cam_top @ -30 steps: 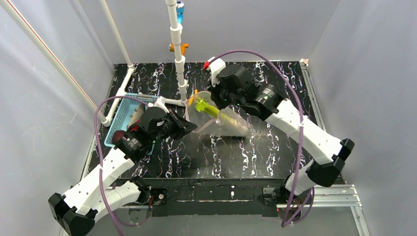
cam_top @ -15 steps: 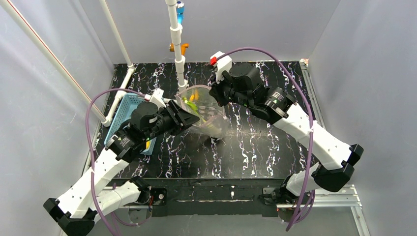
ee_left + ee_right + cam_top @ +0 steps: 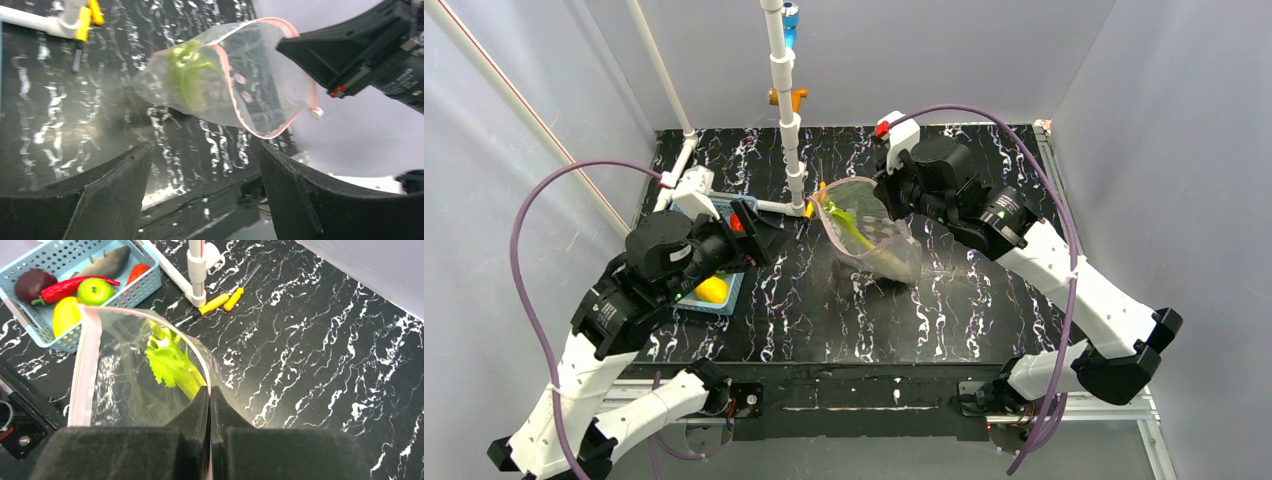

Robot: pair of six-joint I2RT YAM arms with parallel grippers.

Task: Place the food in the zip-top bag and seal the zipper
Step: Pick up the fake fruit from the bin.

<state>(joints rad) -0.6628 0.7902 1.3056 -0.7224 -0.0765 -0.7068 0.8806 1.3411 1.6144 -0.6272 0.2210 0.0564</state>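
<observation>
Here the right jaws are clamped together on the zip-top bag's (image 3: 119,382) rim, with the leek (image 3: 172,365) inside just beyond them. Farther off, the green apple (image 3: 93,291) and red chili (image 3: 65,287) lie in the blue basket (image 3: 141,289). The left jaws gape apart, empty, facing the bag.

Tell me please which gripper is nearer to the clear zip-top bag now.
Right. The right gripper is shut on the rim of the zip-top bag; the left gripper is open and apart from it, near the blue basket, facing the bag's mouth.
</observation>
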